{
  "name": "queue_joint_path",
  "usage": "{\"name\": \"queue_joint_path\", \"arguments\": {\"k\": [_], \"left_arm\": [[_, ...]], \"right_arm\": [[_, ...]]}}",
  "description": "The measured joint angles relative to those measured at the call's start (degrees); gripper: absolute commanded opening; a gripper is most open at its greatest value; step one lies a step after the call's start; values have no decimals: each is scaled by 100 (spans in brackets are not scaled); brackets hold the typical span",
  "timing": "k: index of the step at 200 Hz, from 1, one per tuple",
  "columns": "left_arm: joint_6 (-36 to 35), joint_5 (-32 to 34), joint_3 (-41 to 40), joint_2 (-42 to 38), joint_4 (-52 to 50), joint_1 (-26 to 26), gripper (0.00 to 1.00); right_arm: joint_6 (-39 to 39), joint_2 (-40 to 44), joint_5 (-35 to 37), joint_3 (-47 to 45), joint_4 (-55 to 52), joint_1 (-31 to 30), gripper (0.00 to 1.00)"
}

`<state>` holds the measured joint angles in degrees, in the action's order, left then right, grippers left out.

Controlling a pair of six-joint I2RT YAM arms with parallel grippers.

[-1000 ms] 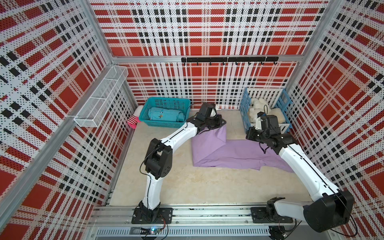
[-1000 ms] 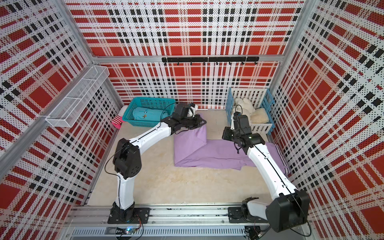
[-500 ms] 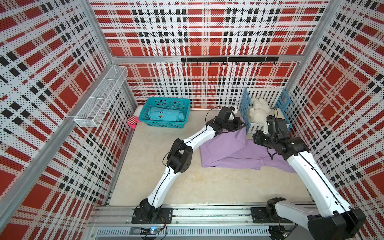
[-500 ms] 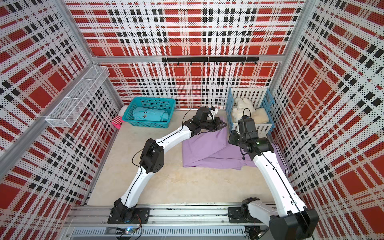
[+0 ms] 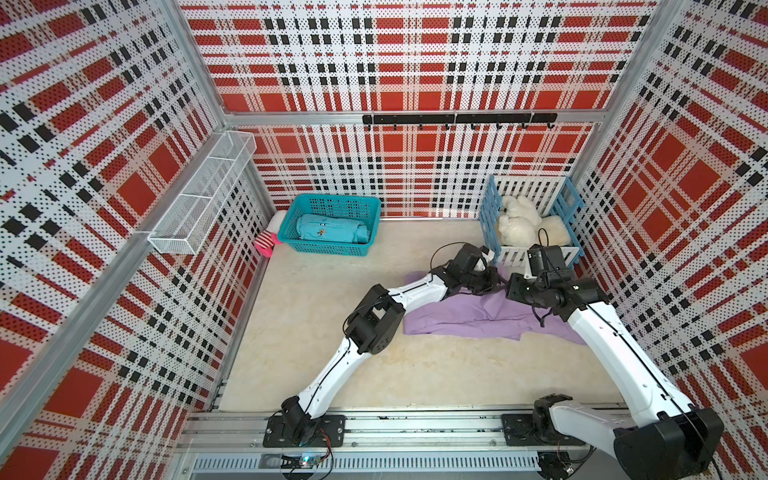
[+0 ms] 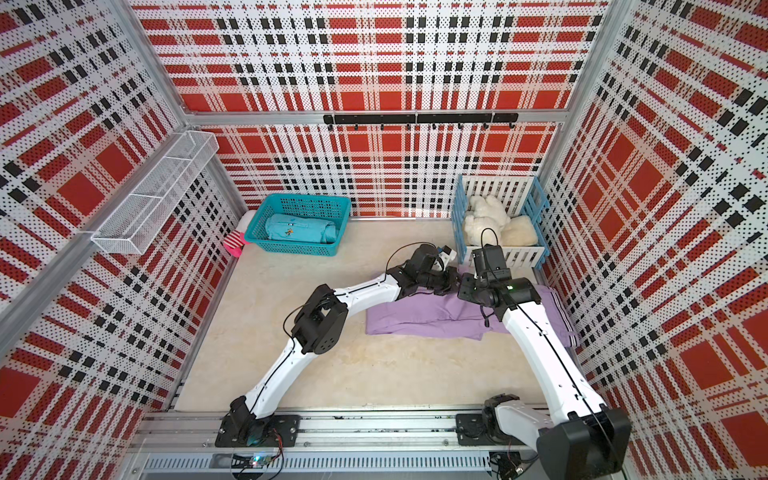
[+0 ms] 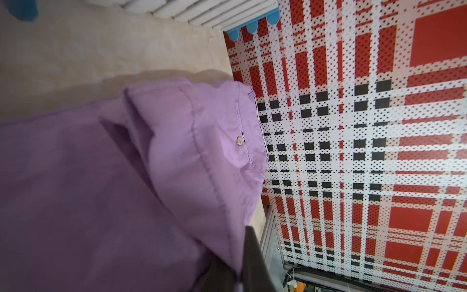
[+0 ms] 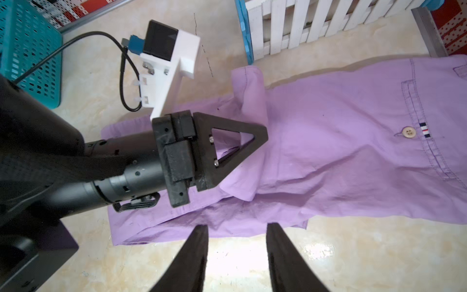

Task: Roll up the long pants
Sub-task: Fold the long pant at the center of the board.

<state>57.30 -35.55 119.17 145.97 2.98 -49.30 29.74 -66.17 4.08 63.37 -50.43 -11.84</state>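
Now | left gripper (image 8: 254, 142): jaws are closed on a folded-over leg end of the long pants (image 8: 341, 156), apparently thinly, pads hidden | right gripper (image 8: 237, 227): jaws are parted, nothing held, cloth edge just ahead of the tips | rest is spread flat beyond the left jaws | risk: the fold could be pulled skewed or dropped if only one side is carried.

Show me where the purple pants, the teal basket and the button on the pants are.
long pants (image 5: 457, 318): in a top view, on the folded leg fabric.
teal basket (image 5: 328, 248): in a top view, on its near wall.
pocket button (image 8: 408, 132): in the right wrist view, on the button's centre.
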Motion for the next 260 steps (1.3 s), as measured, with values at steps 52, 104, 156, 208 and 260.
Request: {"name": "queue_joint_path", "arguments": {"k": [52, 104, 156, 208, 260], "left_arm": [[433, -212, -275, 256, 960, 57, 47], [415, -118, -1576, -328, 1379, 313, 47], [251, 50, -2153, -1276, 1534, 791, 47], [-20, 109, -3108, -2387, 1731, 975, 47], [-415, 142, -4317, -3056, 1738, 1403, 47]], "right_arm": [[37, -52, 109, -55, -184, 0, 44], [35, -586, 92, -55, -103, 46, 45], [-166, -1521, -15, 136, 223, 859, 46], [-883, -3244, -168, 1187, 284, 1314, 43], [-1429, -3810, -933, 1248, 501, 2203, 42]]}}
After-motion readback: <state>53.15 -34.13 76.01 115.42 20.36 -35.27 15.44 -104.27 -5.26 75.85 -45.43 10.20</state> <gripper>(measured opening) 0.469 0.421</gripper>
